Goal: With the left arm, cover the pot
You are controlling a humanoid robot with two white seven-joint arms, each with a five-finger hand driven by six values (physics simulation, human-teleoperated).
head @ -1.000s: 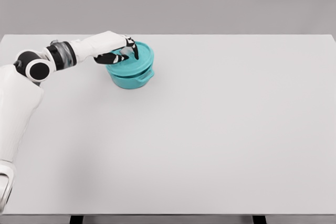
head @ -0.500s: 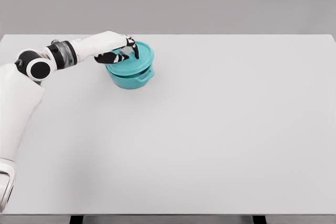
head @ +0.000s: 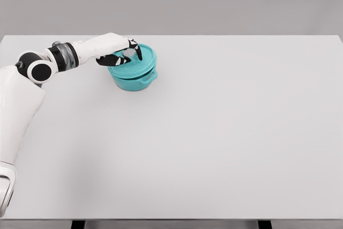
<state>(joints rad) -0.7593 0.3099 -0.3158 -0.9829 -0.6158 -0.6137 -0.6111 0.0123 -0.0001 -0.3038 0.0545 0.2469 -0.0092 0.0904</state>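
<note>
The left arm is seen entering from the picture's left edge, bent at a black-and-white elbow joint and stretched out toward the far left part of the bench (head: 225,143). The left hand (head: 115,50) is held low over the teal pot (head: 134,76), palm turned down, wrist roughly level with the top of the pot. The black-tipped fingers (head: 138,51) are curled down around something small and pale at the middle of the teal lid (head: 143,60), which looks like the lid's knob; the knob itself is mostly hidden by the hand, so the grip can be judged only from the curl of the fingers. The thumb is seen tucked beneath the palm on the near side, dark against the lid.

The lid is shown lying slightly tilted across the top of the pot, its rim not lined up with the pot's rim, with a dark gap between them at the near right side. A small teal handle is seen sticking out on the pot's right side. The pot stands on the bench near the far edge, left of the middle. Nothing is seen between the hand and the pot, and nothing stands beside the pot. A plain grey wall is shown behind the bench.
</note>
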